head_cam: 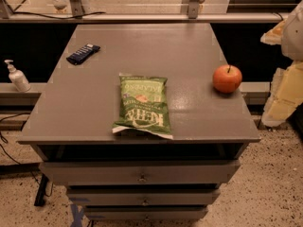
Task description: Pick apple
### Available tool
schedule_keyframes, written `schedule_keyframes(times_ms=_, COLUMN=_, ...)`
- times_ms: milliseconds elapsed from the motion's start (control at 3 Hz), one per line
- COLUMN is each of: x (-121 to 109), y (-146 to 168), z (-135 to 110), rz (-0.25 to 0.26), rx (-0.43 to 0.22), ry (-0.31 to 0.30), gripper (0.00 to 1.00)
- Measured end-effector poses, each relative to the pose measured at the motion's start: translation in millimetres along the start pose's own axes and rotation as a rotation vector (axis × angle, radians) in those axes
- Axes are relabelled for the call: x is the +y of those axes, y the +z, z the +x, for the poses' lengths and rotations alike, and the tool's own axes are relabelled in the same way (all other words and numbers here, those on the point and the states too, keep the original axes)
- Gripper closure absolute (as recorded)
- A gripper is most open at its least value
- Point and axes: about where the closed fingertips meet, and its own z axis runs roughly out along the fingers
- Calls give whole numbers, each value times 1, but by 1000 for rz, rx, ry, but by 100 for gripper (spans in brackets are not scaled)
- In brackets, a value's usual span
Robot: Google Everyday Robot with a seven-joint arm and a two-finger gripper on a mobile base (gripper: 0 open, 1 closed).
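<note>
The apple (227, 78) is small, round and red-orange with a short dark stem. It stands upright near the right edge of the grey table top (156, 51). My gripper (285, 92) shows as cream-coloured parts at the right edge of the camera view. It is beyond the table's right side, to the right of the apple and apart from it. It holds nothing that I can see.
A green chip bag (142, 107) lies near the table's front middle. A dark blue flat object (83, 53) lies at the back left. A white pump bottle (17, 76) stands on a ledge left of the table. Drawers (142, 174) sit below the top.
</note>
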Motion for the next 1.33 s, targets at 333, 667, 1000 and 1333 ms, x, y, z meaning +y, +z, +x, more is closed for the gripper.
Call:
schedule_keyframes(times_ms=333, x=-20, y=2, z=16, rz=23, rx=-74, ry=39, gripper=0)
schedule_keyframes(times_ms=667, x=-57, y=15, z=28, rz=28, rx=-204, ry=58, gripper=0)
schedule_keyframes(times_ms=1000, x=-95, y=38, z=32, rz=-7, rx=-348, ry=107, gripper=0)
schedule_keyframes(times_ms=1333, x=-119, y=66, z=27, rz=-51, rx=-470, ry=149, gripper=0)
